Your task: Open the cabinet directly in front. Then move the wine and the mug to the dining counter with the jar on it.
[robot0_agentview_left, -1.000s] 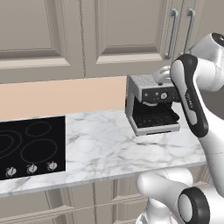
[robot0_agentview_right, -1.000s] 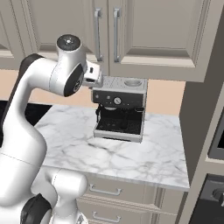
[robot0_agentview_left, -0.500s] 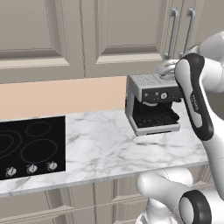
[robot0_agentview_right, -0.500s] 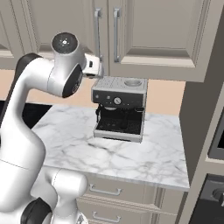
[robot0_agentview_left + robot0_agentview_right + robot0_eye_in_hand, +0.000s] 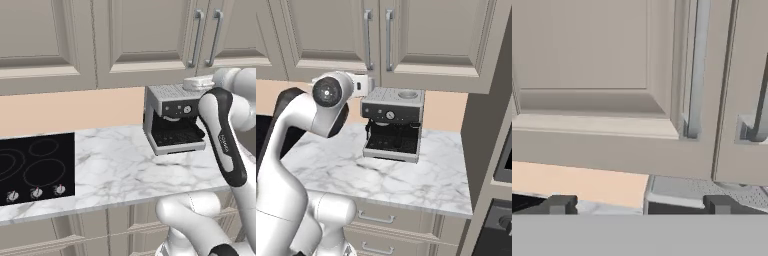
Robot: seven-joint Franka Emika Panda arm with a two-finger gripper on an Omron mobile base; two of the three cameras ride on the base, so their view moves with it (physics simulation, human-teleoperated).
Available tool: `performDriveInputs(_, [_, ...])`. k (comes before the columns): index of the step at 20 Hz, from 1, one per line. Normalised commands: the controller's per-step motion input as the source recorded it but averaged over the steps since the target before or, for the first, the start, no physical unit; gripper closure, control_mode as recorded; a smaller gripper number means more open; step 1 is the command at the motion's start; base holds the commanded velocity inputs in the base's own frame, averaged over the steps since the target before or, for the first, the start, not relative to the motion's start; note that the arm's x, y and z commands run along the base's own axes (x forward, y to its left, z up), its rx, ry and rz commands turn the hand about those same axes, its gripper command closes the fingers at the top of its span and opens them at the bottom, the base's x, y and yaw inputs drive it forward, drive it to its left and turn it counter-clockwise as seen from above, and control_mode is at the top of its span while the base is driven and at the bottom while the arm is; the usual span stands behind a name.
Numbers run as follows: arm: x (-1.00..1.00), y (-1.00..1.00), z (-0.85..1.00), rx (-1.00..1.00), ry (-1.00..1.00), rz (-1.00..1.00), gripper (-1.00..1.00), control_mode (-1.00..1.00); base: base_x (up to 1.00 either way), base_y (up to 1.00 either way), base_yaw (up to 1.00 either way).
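Beige-grey and shut, the cabinet [image 5: 165, 45] hangs directly above the espresso machine [image 5: 172, 120] in the left base view, its two curved silver handles [image 5: 197, 37] side by side at the door seam; the machine stands on the marble surface [image 5: 110, 170], with a black cooktop [image 5: 35, 167] set in to the left and the white arm rising at the right. From the right base view, the same closed doors sit over the machine [image 5: 392, 122], and the arm's wrist is raised just below the cabinet's bottom edge. Through the hand view, the tool [image 5: 637, 204] stands wide with nothing between its tips, aimed at the lower part of the doors, one handle [image 5: 696, 70] straight above it.
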Motion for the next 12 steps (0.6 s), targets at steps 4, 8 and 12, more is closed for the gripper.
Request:
performDriveInputs(4, [0.0,0.0,0.03,0.0,-0.39,0.0,-1.0,-1.0,0.0,0.0,0.0])
performDriveInputs(8, [0.0,-0.01,0.1,0.0,-0.35,0.0,-1.0,-1.0,0.0,0.0,0.0])
performDriveInputs(12, [0.0,-0.01,0.08,0.0,-0.33,0.0,-1.0,-1.0,0.0,0.0,0.0])
